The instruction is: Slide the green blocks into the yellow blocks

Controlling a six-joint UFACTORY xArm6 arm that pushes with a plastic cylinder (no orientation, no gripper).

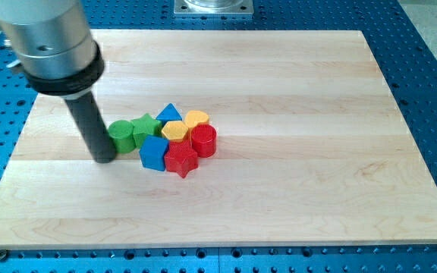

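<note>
Your tip [105,158] touches the green cylinder [121,136], beside the green star [146,126]; 2 yellow blocks [186,124] adjoin. No pincer fitted.

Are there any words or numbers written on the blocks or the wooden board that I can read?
None: no words, numbers or signs show anywhere.
The wooden board is bare wood.
The green cylinder, green star, yellow hexagon, yellow heart, blue triangle, blue block, red star and red cylinder are plain.
My tip, left of the green cylinder, is plain too.
</note>
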